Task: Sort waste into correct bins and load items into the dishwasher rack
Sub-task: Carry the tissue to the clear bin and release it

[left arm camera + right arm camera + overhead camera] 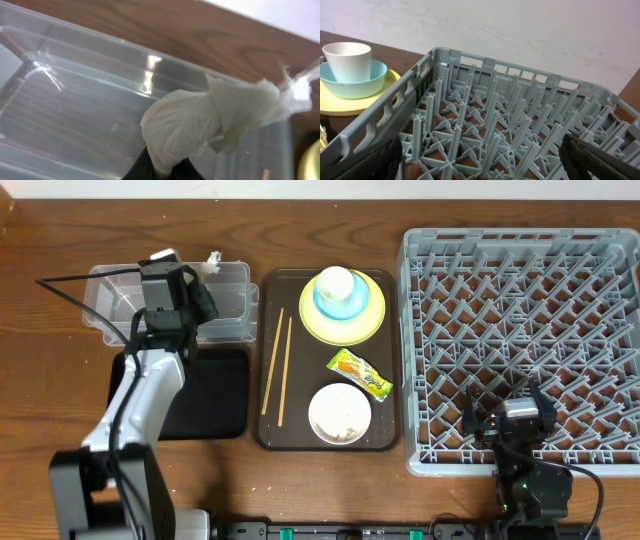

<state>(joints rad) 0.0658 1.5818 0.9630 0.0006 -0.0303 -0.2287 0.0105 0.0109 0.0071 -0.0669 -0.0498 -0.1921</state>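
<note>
A crumpled white napkin [200, 120] hangs over the clear tub [75, 100], and my left gripper [165, 169] is shut on its lower end. In the overhead view that gripper [203, 280] is above the tub's [110, 305] right half, with the napkin [212, 262] at the back rim. A yellow plate [372, 320] carries a light blue bowl [356, 306] with a white cup [336, 281] inside. The wrapper [359, 373], the white bowl [340, 412] with beige scraps and two chopsticks [272, 365] lie beside it. My right gripper [505, 402] stands open over the grey rack [520, 242].
The dishes, wrapper and chopsticks rest on a brown serving tray [262, 435] between the bins and the rack. A black tray [215, 395] lies in front of the clear tub, partly under my left arm. The right wrist view shows rack pegs [495, 115] between my fingers [600, 160].
</note>
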